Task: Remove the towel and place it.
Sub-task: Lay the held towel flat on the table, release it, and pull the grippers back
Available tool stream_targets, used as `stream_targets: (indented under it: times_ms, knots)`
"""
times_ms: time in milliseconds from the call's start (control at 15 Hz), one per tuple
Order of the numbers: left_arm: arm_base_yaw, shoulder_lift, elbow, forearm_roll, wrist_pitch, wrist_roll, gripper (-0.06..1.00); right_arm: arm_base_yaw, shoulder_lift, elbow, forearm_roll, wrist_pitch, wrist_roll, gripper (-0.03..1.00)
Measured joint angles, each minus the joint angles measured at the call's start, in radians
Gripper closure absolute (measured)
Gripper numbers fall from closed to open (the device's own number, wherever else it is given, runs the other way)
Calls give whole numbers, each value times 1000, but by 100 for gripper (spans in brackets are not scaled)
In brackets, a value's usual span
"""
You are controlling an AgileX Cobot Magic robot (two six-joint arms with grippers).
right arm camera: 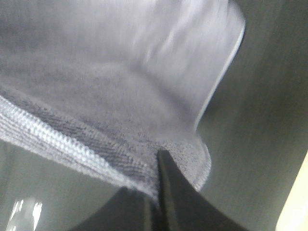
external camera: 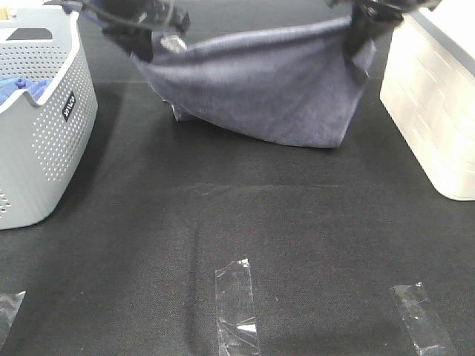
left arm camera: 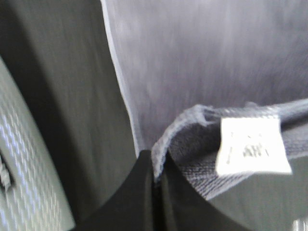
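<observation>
Towel (external camera: 260, 89) strung between left hand (external camera: 151, 41) and right hand (external camera: 361, 37), one top corner pinched in each, top edge sagging slightly, lower fold hanging low over black worktop (external camera: 312, 222), contact unclear. At far left, white perforated basket (external camera: 52, 148) with blue cloth (external camera: 16, 90) inside. At right, white bin (external camera: 430, 111). Along the front, three clear tape strips (external camera: 237, 304), flat, well apart.

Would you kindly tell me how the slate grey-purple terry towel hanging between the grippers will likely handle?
The slate grey-purple terry towel is probably very floppy: it sags between the left gripper and right gripper. It seems light, since two corner pinches carry it. Its hanging edge may bunch on the black table.
</observation>
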Motion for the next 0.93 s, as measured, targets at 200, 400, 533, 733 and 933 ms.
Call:
stream_targets:
  times_ms: [200,400,533,733,933]
  knots:
    - [-72,-207,290,3,-4,-45,94,0,-183,288,40,-1,0,97]
    - [-142,-319,466,8,-4,-89,94,0,-302,469,78,-1,0,97]
    - [-195,-393,585,8,-6,-122,94,0,-396,605,96,-1,0,97]
    - [-270,-480,740,-15,-13,-193,94,0,-519,801,121,-1,0,97]
    - [-357,-531,881,-46,-24,-271,94,0,-634,1011,157,-1,0,97]
